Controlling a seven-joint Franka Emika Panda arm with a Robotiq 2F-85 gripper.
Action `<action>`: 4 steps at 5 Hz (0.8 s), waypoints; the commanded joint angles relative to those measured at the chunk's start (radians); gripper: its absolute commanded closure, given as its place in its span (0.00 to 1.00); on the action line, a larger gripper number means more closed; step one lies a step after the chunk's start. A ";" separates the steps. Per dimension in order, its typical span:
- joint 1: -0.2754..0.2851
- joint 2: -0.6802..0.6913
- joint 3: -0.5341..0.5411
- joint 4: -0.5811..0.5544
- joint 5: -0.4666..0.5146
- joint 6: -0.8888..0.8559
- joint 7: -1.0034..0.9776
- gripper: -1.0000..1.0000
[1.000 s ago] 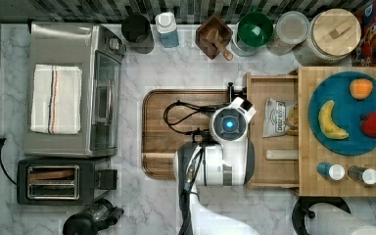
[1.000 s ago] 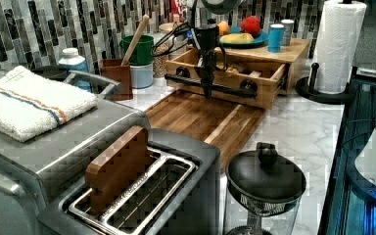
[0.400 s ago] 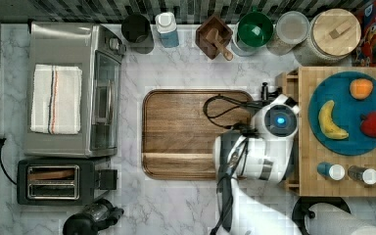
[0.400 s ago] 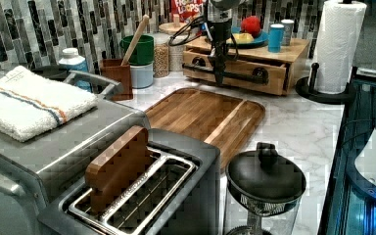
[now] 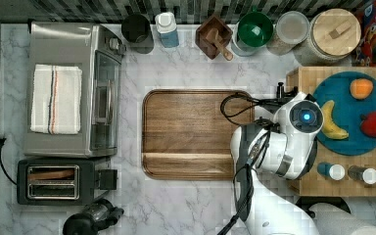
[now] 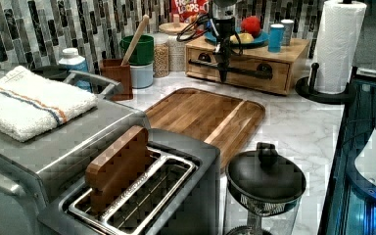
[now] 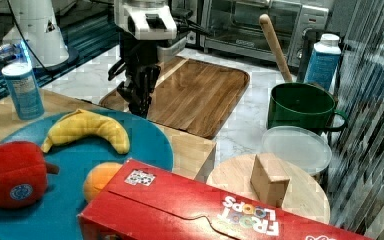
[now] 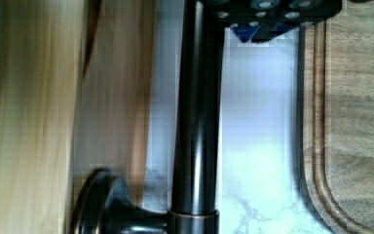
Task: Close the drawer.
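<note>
Marble counter (image 6: 298, 127): drawer (image 6: 245, 68) shut flush, pincer (image 6: 223, 73) at its handle.

The red cereal box (image 7: 215, 210) reads "FROOT LOOPS"; its small sticker looks unreadable.

White arm (image 5: 274, 152), black joints, looped black cable (image 5: 237, 105), blue wrist light.

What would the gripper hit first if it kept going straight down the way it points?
Most likely the marble counter. The gripper points down in front of the drawer, beside its dark bar handle, with bare marble beyond in the wrist view. Depth is unclear, so it might brush the handle first.
</note>
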 commanded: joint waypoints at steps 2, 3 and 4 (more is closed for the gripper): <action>-0.095 -0.016 -0.099 0.189 -0.026 -0.038 -0.070 1.00; -0.097 -0.015 -0.097 0.189 -0.027 -0.038 -0.069 1.00; -0.093 -0.015 -0.101 0.189 -0.025 -0.037 -0.070 1.00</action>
